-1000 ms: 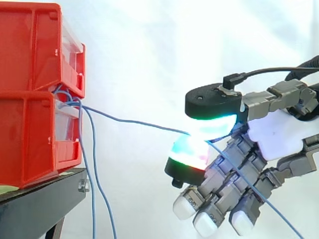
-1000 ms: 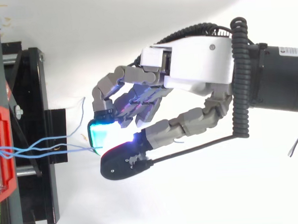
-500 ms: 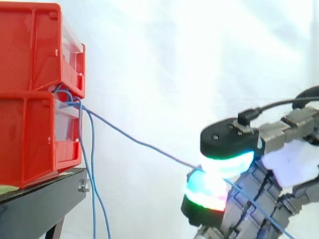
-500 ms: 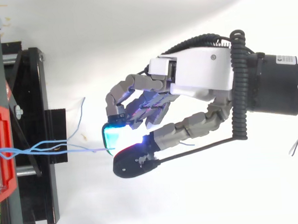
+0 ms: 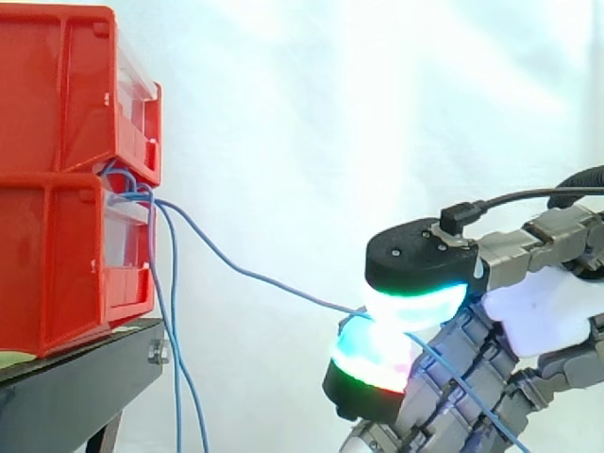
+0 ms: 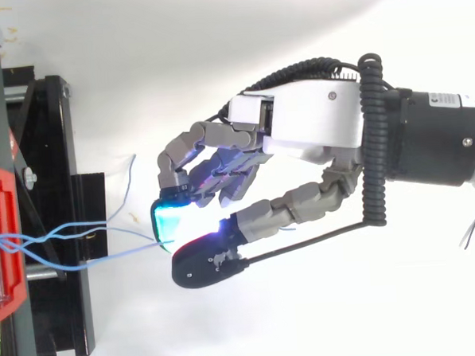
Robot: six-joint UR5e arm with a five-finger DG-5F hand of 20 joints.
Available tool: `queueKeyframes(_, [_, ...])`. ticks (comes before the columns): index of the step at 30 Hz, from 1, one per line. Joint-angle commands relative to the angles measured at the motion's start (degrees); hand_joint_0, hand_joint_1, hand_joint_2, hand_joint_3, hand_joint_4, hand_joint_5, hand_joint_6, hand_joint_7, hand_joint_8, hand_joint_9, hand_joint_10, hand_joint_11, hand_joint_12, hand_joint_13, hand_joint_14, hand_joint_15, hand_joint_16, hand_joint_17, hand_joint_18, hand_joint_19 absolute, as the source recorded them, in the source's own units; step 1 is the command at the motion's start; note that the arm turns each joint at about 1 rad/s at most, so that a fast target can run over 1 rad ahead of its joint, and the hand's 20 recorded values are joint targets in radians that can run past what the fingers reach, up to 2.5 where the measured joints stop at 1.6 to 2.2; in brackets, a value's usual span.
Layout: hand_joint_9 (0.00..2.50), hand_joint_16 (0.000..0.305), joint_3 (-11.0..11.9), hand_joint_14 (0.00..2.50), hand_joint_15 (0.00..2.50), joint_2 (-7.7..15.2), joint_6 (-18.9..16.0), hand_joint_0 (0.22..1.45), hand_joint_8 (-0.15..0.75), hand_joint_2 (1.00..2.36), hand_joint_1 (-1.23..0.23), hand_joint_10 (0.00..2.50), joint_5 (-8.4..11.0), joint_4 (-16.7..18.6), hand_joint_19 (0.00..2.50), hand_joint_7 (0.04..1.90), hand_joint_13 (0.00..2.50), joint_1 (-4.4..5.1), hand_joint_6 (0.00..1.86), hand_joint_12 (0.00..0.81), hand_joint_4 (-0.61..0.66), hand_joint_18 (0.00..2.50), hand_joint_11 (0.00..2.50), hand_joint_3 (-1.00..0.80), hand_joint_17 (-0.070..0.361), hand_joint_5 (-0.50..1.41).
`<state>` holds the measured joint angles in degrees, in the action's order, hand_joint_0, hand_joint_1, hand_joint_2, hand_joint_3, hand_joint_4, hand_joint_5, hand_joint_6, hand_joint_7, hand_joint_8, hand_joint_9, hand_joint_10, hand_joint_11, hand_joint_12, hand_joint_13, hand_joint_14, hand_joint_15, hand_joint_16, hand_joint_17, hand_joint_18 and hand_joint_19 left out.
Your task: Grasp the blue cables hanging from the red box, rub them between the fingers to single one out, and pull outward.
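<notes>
Black stand [image 5: 83, 382], dark metal frame: silver bolt head [image 5: 158, 352] on its front edge, pale green strip [image 5: 11, 360] lying on its top at the left end, white curtain [image 5: 330, 113] hanging behind it.

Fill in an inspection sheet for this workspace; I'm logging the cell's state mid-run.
Surface: black stand carrying the bins.
Job's things: two red bins, stacked; blue cables come out between them.
Clutter: thin pale strand by the stand, origin unclear.
Hand: hand shut on one blue cable, pinched between glowing pads.
Cables: the pinched one sags slightly from bins to hand, its tail trailing past the fingers; the other cables hang down beside the stand.
Surroundings: white curtain.
</notes>
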<state>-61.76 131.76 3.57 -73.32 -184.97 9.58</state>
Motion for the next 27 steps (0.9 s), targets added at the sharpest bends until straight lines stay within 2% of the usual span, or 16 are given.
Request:
queueKeyframes(1, [0.68, 0.066, 0.0, 0.01, 0.16, 0.0, 0.2, 0.57, 0.334, 1.01, -0.82, 0.00, 0.11, 1.3, 0.29, 1.15, 0.70, 0.00, 0.85, 0.441, -0.11, 0.86, 0.00, 0.00, 0.149, -0.06])
queueKeyframes(27, [0.75, 0.065, -0.1, 0.01, 0.21, 0.0, 0.2, 0.58, 0.337, 1.01, -0.82, 0.00, 0.11, 2.0, 0.32, 1.15, 0.76, 0.00, 0.85, 0.446, -0.10, 0.88, 0.03, 0.00, 0.146, -0.06])
